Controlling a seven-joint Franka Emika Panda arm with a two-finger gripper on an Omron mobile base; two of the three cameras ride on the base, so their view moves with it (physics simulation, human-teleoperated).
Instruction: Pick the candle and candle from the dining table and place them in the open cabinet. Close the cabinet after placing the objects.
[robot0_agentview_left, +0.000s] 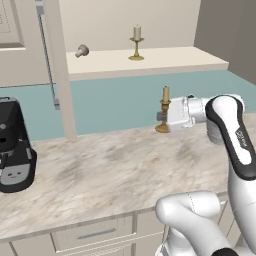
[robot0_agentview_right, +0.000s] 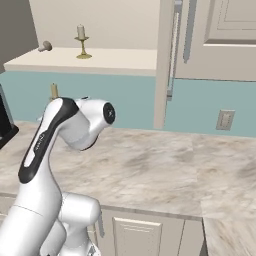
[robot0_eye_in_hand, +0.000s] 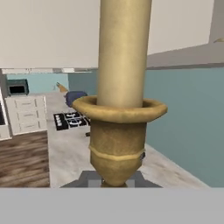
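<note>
The claw (robot0_agentview_left: 161, 117) is seen closed on the brass holder of the tan taper candle (robot0_agentview_left: 165, 95), which is held upright just above the marble-look worktop (robot0_agentview_left: 120, 170), close to the teal back wall (robot0_agentview_left: 115, 102). In the left base view the candle's round brass foot is seen level with the rear edge of the worktop; whether it touches the surface cannot be told. In the hand view the tan candle (robot0_eye_in_hand: 124, 48) is seen very close, its shaft rising from the flared brass cup, with the dark finger tips (robot0_eye_in_hand: 89, 178) pressed against the holder's lower part on either side. In the right base view only the top of that candle (robot0_agentview_right: 54, 90) is seen, behind the white arm.

Above and behind the held candle, the pale inner shelf (robot0_agentview_left: 150, 60) of the open cabinet is seen, and on it the white candle (robot0_agentview_left: 136, 43) is standing upright on its brass holder. A small grey knob-like object (robot0_agentview_left: 82, 50) is lying on the same shelf, well to the left of the white candle. The cabinet door (robot0_agentview_left: 59, 70) is seen edge-on, swung open, with a slim grey bar handle. At the left end of the worktop a black coffee machine (robot0_agentview_left: 14, 150) is standing. Cream drawer fronts (robot0_agentview_left: 92, 234) are seen below the worktop's front edge. A wall socket (robot0_agentview_right: 225, 120) is set in the teal wall in the right base view.
</note>
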